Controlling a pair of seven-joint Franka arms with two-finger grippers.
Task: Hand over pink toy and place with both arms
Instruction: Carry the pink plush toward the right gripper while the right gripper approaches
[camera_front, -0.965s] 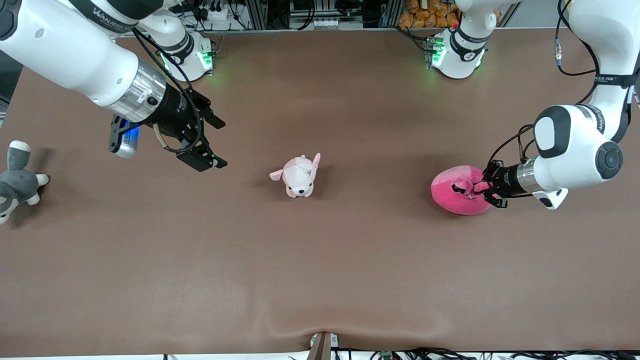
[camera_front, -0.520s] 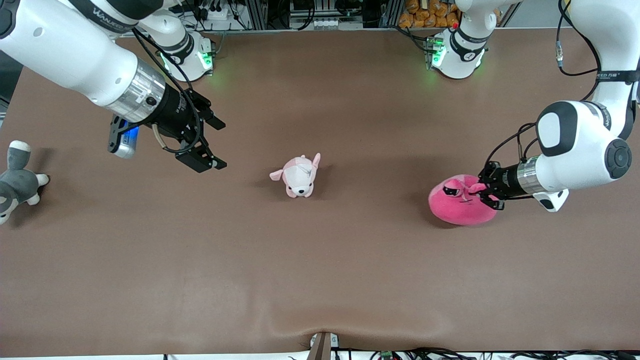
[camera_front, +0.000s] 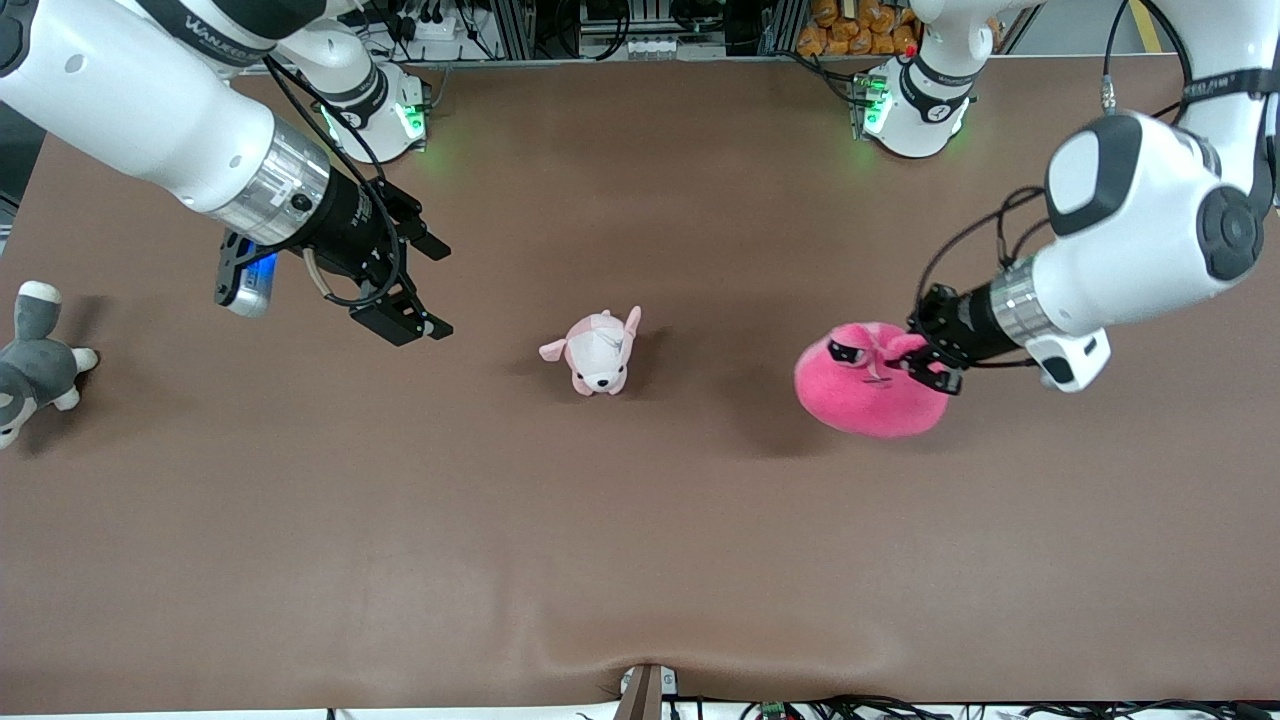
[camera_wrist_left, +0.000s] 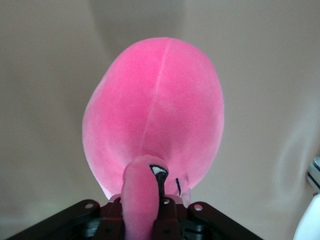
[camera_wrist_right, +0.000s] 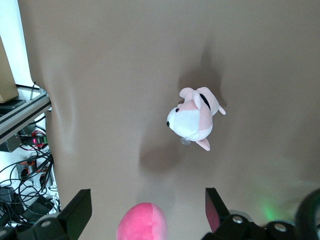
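Note:
The pink toy (camera_front: 868, 382), a hot-pink round plush with droopy black-lidded eyes, hangs in the air above the table toward the left arm's end. My left gripper (camera_front: 927, 356) is shut on one of its eye stalks. In the left wrist view the toy (camera_wrist_left: 155, 110) fills the middle and the gripper (camera_wrist_left: 150, 212) clamps the stalk. My right gripper (camera_front: 432, 286) is open and empty, waiting above the table toward the right arm's end. In the right wrist view the gripper (camera_wrist_right: 146, 209) is wide open and the toy (camera_wrist_right: 142, 224) shows farther off.
A small pale pink-and-white puppy plush (camera_front: 598, 352) lies at the table's middle, between the two grippers; it also shows in the right wrist view (camera_wrist_right: 196, 120). A grey-and-white husky plush (camera_front: 30, 362) lies at the right arm's end of the table.
My left gripper has lifted the pink toy off the table and carried it toward the table's middle. The right arm has not moved.

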